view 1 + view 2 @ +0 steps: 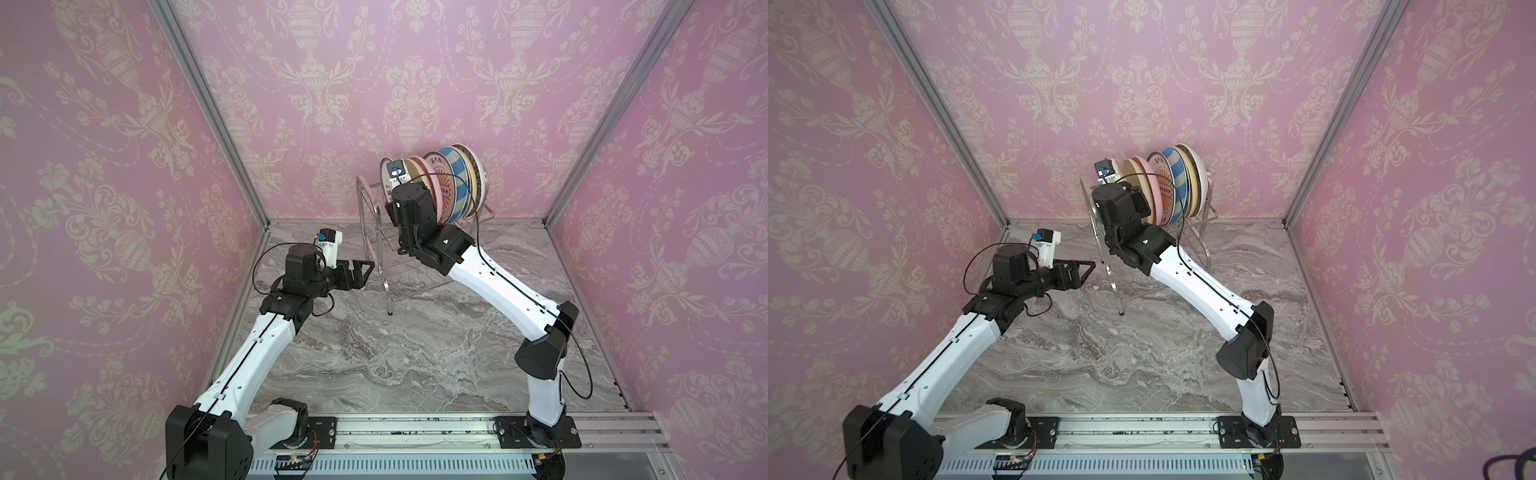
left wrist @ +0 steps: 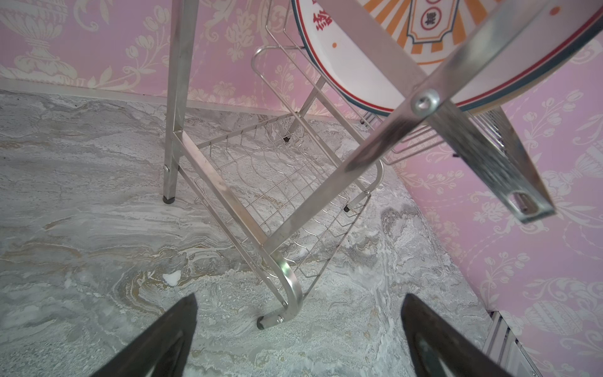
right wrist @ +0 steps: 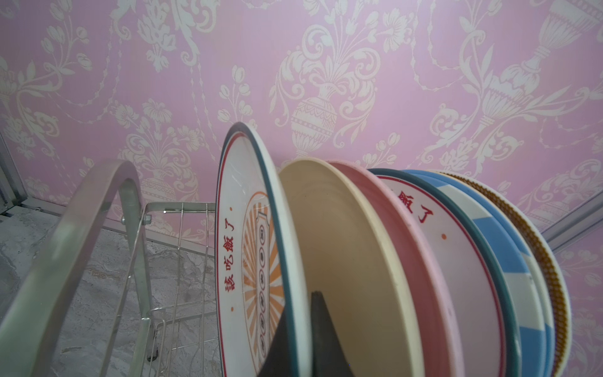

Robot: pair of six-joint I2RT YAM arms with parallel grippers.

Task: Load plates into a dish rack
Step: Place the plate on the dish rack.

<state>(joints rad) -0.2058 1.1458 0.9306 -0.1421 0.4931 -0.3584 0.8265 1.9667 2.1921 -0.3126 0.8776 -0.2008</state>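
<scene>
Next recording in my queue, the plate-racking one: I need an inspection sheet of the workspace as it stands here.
Surface: grey marbled tabletop, no plate lying on it.
Job's things: dish rack by the back wall. The plates stand on edge in its upper tier: sunburst plate at the free end, then cream plate, pink plate, more behind. The lower tier is bare.
Clutter: nothing seen.
Grippers: right gripper shut on the sunburst plate's rim; left gripper open, empty, beside the rack's front leg.
Cables: black cable from the right wrist arcs close past the racked plates; another loops at the left wrist.
Surroundings: pink patterned walls, aluminium frame, base rail in front.
</scene>
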